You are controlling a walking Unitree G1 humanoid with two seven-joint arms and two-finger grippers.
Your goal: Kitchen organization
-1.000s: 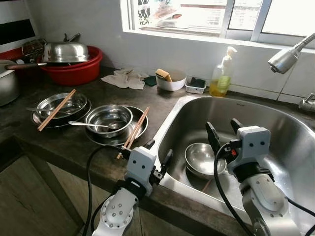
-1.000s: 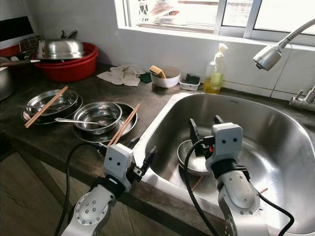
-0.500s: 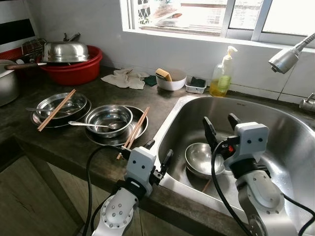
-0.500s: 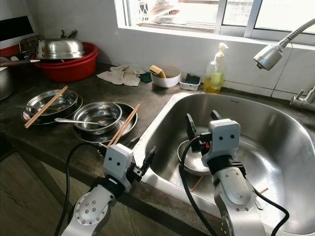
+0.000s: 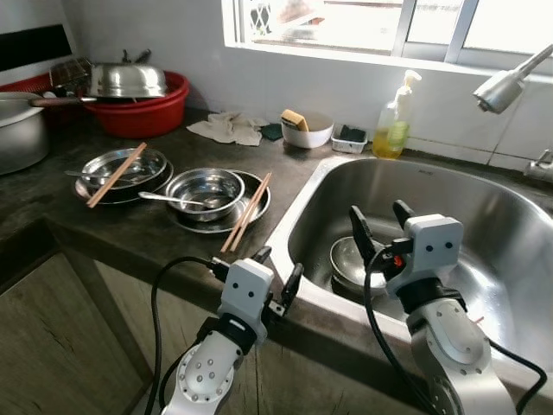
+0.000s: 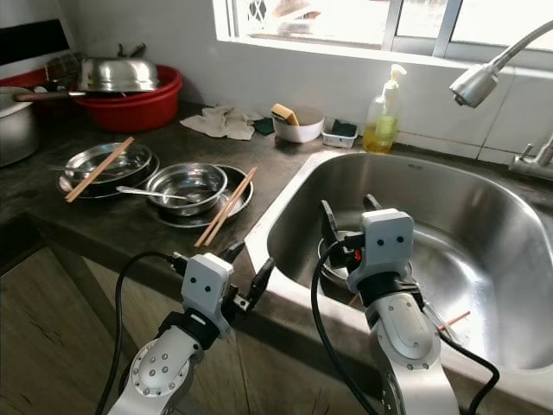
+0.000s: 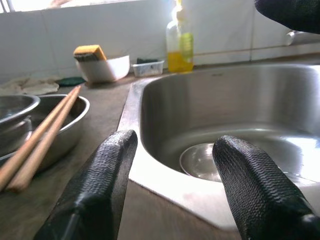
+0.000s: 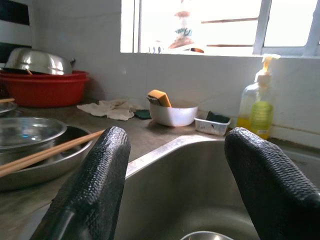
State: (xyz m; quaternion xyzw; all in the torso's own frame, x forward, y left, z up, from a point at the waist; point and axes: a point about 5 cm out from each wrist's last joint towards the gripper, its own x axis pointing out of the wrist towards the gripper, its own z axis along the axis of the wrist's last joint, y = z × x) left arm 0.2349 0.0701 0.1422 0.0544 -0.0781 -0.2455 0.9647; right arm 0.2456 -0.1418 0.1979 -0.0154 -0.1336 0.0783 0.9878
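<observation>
A steel bowl [image 5: 352,263] lies in the bottom of the sink [image 5: 484,199]. My right gripper [image 5: 377,209] hovers open well above it, nothing between its fingers. My left gripper [image 5: 279,261] is open at the counter's front edge, left of the sink, pointing toward the sink rim. On the counter a steel bowl with a spoon [image 5: 205,186] sits on a plate, with chopsticks [image 5: 248,210] across the plate's rim. Further left are stacked steel plates [image 5: 121,167] with another chopstick pair [image 5: 116,173]. The left wrist view looks past the gripper [image 7: 176,141] to the sink bowl [image 7: 200,161].
A red basin [image 5: 143,108] holding a steel lid stands at the back left, next to a pot [image 5: 22,134]. Along the wall are a cloth [image 5: 229,127], a white bowl with a sponge [image 5: 307,130] and a soap bottle [image 5: 397,121]. The faucet [image 5: 505,86] hangs over the sink's right.
The whole view has shifted as the camera drew back from the counter. My right gripper has drifted a little to the left over the sink bowl. Both grippers remain open.
</observation>
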